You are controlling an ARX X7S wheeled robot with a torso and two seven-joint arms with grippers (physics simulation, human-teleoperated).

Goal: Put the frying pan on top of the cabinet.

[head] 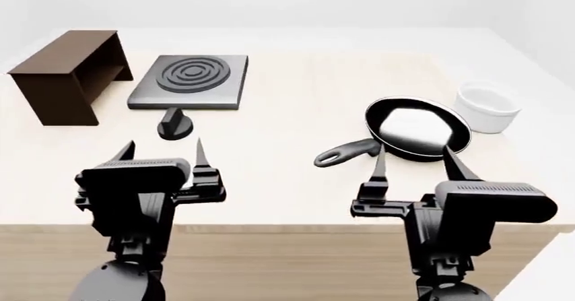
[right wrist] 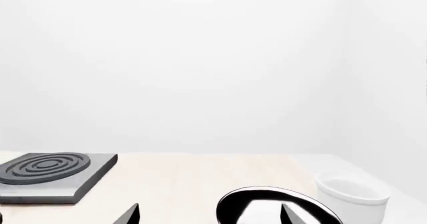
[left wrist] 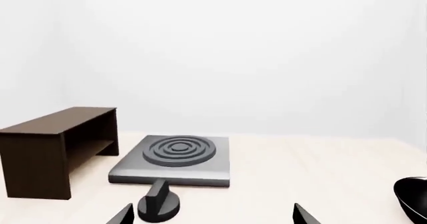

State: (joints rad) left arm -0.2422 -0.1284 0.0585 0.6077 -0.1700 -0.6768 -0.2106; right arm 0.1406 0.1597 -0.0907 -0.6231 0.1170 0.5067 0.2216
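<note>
The black frying pan (head: 416,129) sits on the table at the right, its black handle (head: 346,153) pointing toward me and leftward. Its rim also shows in the right wrist view (right wrist: 267,204) and at the edge of the left wrist view (left wrist: 412,199). The dark brown cabinet (head: 64,69) stands at the far left, open side facing right; it also shows in the left wrist view (left wrist: 57,149). My left gripper (head: 163,154) is open and empty near the table's front. My right gripper (head: 413,163) is open and empty, just in front of the pan.
A grey square hob (head: 188,80) with concentric rings lies beside the cabinet. A black knob-like piece (head: 175,124) stands in front of it, just beyond my left gripper. A small white bowl (head: 487,107) stands right of the pan, near the table's right edge.
</note>
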